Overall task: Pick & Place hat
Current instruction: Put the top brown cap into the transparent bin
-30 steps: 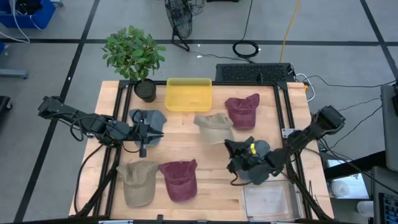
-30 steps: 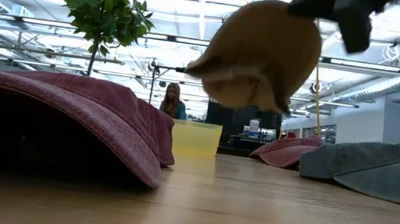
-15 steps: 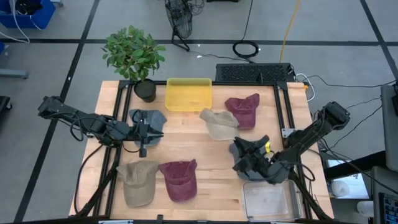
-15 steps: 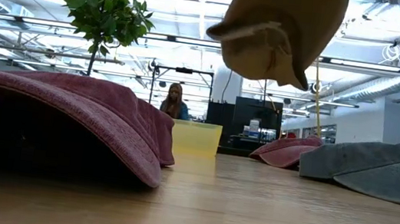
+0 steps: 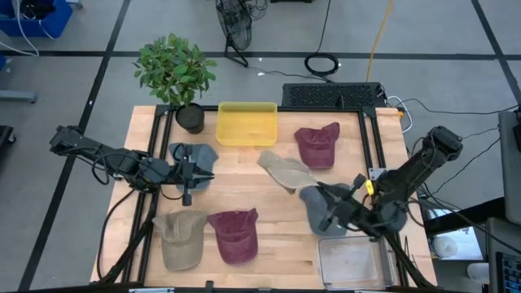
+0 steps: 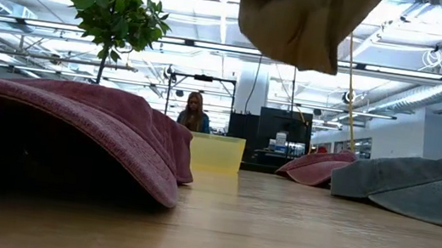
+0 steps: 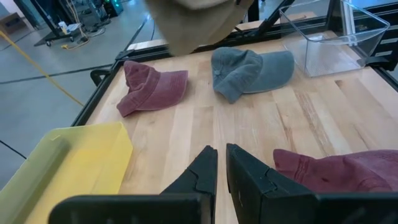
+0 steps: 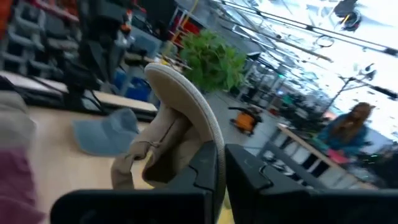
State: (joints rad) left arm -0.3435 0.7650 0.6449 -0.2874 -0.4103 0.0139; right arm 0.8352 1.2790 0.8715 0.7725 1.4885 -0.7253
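High view — right hand point(image 5: 324, 198) lifted tan hat point(image 5: 285, 169) higher

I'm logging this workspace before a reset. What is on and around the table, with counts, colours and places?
Tan hat: one, held in the air over the table's middle by the right gripper.
Tan hat on table: one, front left.
Maroon hats: two, one front centre, one back right.
Grey-blue hats: two, one at left, one at right.
Yellow bin: one, back centre.
Clear bin: one, front right.
Potted plant: one, green, back left corner.
Person: one, in the room behind.
Left gripper: shut, empty, over the left grey-blue hat.
Right gripper: shut on the tan hat's brim.
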